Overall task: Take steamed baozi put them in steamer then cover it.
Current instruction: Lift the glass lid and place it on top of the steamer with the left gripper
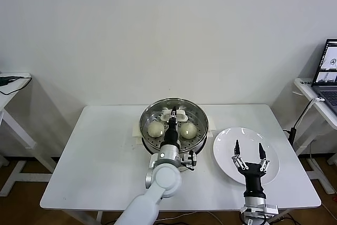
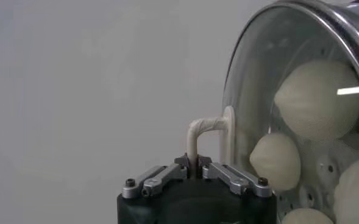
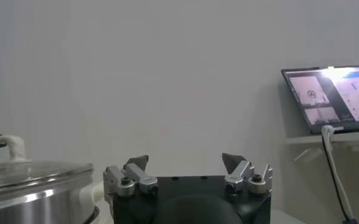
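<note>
We saw left gripper [image 2: 195, 165] clamped on lid handle [image 2: 205, 129] — glass lid [image 2: 252, 103] rigid, slick, breakable; right gripper [image 1: 249, 156] spread, idle over plate [image 1: 224, 146].

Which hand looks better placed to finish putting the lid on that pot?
The left hand: it is shut on the lid's handle over the pot. The right hand hangs open above the plate.
</note>
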`<state>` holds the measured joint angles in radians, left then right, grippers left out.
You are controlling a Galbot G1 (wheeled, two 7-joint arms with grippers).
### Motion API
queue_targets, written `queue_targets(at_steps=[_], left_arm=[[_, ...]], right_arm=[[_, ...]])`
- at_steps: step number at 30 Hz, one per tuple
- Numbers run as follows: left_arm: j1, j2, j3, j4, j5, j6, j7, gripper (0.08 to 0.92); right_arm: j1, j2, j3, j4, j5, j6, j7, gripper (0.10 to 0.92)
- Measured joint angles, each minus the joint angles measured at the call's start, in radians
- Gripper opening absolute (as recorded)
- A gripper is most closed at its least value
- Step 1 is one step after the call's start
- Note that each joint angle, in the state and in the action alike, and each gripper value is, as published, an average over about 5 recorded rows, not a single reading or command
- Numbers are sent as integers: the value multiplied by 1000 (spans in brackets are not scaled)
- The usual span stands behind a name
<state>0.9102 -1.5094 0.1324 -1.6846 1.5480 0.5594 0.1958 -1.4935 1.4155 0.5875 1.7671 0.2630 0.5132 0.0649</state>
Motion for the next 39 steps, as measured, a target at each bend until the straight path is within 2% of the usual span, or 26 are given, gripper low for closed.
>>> queue_targets(at_steps=[9,12,21,32,35,39], left_arm=[[10,-2,-7,-1,3,-10,-2,186],[15,2,-7,-10,3,-14,-3,212],[56,33,9,-81,1,-17,-11,458],[169,104,15,-239,-15,-18,-17,772],[209,124,1,-291,-31,-21,-25,814],[277,145,-43,-371,-98,-48,-58,822]], right_arm=[[2,-1,-1,-4,-5,4,0,823],[5,-1,-3,-7,-7,4,0,823],[16,-8,-13,-13,-9,3,0,823],[26,-24,-21,-19,-3,3,0,823],[25,-29,-24,-13,1,0,-1,823],[18,-36,-25,6,12,-21,-7,823]])
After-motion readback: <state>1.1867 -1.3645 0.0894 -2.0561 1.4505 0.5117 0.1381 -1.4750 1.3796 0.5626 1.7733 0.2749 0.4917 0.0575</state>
